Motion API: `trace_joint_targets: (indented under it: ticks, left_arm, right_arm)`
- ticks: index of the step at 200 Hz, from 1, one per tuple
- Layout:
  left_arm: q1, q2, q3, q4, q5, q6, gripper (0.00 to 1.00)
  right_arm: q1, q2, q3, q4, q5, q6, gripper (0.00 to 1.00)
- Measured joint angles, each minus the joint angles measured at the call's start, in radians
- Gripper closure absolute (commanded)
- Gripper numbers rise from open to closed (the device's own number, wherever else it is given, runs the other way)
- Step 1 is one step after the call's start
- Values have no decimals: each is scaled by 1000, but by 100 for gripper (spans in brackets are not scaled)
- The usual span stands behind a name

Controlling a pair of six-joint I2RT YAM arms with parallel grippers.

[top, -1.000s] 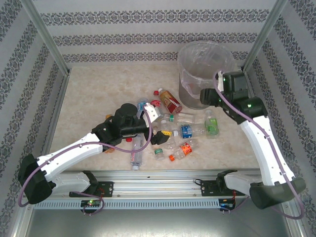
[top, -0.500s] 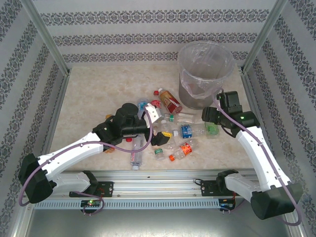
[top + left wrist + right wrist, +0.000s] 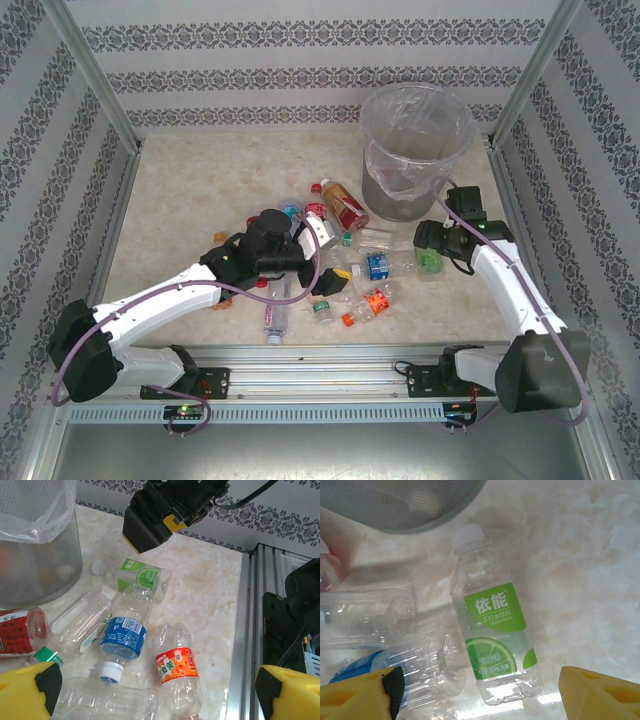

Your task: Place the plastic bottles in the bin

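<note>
Small clear plastic bottles (image 3: 352, 272) with coloured labels lie scattered on the near side of the tall round translucent grey bin (image 3: 385, 165). The right gripper (image 3: 480, 692) gapes empty above the green-labelled, white-capped bottle (image 3: 495, 640) by the bin's base. The left gripper (image 3: 159, 694), also agape, hangs over bottles farther from it.

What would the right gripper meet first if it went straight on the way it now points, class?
Most likely the green-labelled bottle, lying on the table squarely in front of the open right gripper; the gap to it is unclear.
</note>
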Motion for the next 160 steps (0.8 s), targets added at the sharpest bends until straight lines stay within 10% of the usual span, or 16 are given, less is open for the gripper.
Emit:
trace_joint_targets:
  ticks: [160]
  left_arm:
    - [0, 66, 46, 25, -56, -55, 0]
  right_arm:
    - [-13, 296, -10, 116, -23, 0, 12]
